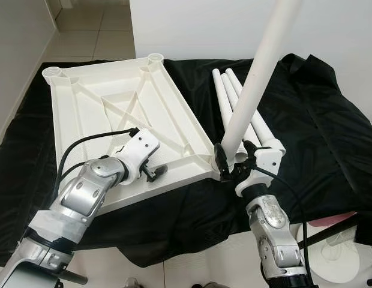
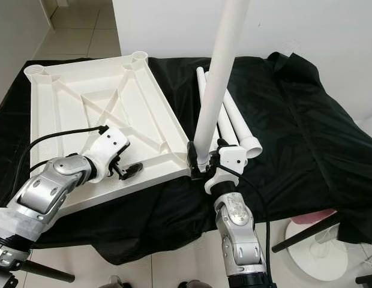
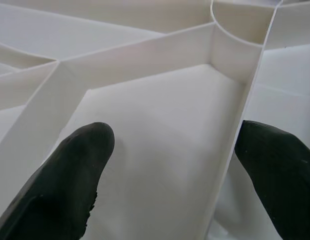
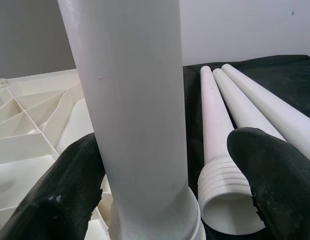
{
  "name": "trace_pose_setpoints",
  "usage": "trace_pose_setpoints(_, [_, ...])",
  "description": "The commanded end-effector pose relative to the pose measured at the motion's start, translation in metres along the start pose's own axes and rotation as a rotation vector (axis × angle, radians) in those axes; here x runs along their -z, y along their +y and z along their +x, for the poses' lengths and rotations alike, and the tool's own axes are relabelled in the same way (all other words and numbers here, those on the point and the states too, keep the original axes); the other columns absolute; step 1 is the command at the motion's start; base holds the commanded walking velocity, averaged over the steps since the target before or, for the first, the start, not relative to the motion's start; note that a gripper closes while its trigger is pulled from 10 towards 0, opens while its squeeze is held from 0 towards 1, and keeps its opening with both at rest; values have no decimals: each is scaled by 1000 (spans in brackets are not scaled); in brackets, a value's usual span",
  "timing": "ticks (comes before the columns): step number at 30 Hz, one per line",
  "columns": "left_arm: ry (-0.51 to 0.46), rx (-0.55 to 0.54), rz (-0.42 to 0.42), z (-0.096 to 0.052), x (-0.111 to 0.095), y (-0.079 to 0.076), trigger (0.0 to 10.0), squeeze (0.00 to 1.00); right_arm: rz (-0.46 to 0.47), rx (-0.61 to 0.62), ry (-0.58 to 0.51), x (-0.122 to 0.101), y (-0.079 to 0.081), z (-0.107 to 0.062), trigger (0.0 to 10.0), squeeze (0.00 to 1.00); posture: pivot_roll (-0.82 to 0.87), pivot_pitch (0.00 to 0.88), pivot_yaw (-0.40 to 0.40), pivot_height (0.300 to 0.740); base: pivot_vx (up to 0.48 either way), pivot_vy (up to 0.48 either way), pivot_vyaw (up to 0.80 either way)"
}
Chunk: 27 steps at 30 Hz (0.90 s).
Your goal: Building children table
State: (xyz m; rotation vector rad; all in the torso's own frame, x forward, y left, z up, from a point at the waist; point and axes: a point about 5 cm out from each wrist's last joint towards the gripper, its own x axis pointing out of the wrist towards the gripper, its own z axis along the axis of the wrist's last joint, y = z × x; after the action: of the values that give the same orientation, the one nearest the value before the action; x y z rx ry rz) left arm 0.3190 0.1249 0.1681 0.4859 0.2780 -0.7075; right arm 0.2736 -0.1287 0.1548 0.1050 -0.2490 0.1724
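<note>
Left eye view: white tabletop (image 1: 114, 114) lay upside down on a black cloth (image 1: 318, 120), ribs up, with round sockets at its corners. Right gripper (image 1: 234, 163) sat at the near corner on its own side, holding 1 white leg (image 1: 258, 78) upright in that corner socket (image 1: 216, 161). The leg rose from the gripper, leaning a little toward the robot's right.

Right wrist view: 1 black finger (image 4: 65, 195) pressed against the leg's side. The other finger stood off with a gap, so the hold looked loose, more a guide than a clamp. The leg's collar sat at the socket rim; I could not tell how deep it was seated.

3 spare legs (image 1: 234, 102) lay side by side on the cloth just beyond the right gripper, ribbed ends toward it.

Left gripper (image 1: 155, 173) rested on the near edge of the tabletop, fingers spread. In the left wrist view 1 finger (image 3: 70, 170) lay inside a rib pocket and the other sat across an inner rib, gripping nothing.

Judgement: the step was seating leg 1 of 4.
- Bring the leg square to the tabletop before pushing or twisting; a lean would likely bind the ribbed end.
- Close both fingers on the leg first.
- Left gripper should press down on the rim, so the tabletop does not slide on the cloth.
</note>
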Motion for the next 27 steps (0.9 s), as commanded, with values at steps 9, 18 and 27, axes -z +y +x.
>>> trace_pose_setpoints(9, [-27, 9, 43, -4, -15, 1, 10000, 0, -13, 7, -2, 3, -6, -6, 10000, 0, -18, 73, -15, 740, 0, 0, 0])
trace_pose_setpoints(18, [15, 44, 29, 3, -5, -9, 10000, 0, -31, -16, 30, 10, -10, -20, 10000, 0, -30, 78, 1, 740, 0, 0, 0])
trace_pose_setpoints(27, [28, 37, 18, 7, -4, -7, 10000, 0, -11, -96, 70, 19, -5, -31, 10000, 0, -60, 99, 26, 740, 0, 0, 0])
